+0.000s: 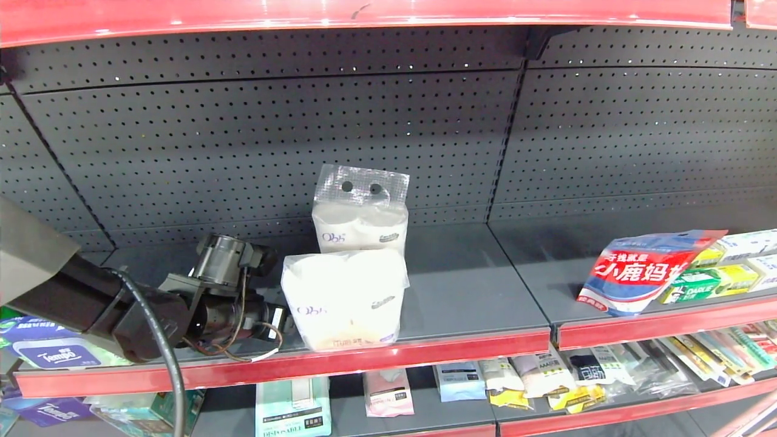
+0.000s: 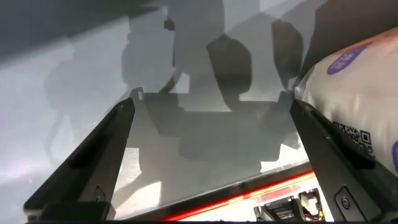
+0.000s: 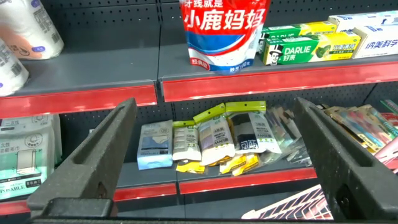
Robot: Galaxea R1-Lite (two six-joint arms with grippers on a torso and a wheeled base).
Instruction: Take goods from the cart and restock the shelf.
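Front white plastic-wrapped pack of paper rolls (image 1: 346, 300): soft and bulging, purple print on its face, standing upright at the front edge of the dark grey metal shelf board (image 1: 473, 285), base against the board's red front lip. Rear white plastic-wrapped pack of paper rolls (image 1: 359, 212): same kind, topped by a clear flat carry flap with two round holes, upright, directly behind the front pack and close against it, standing short of the perforated back panel. Both are in the left bay.
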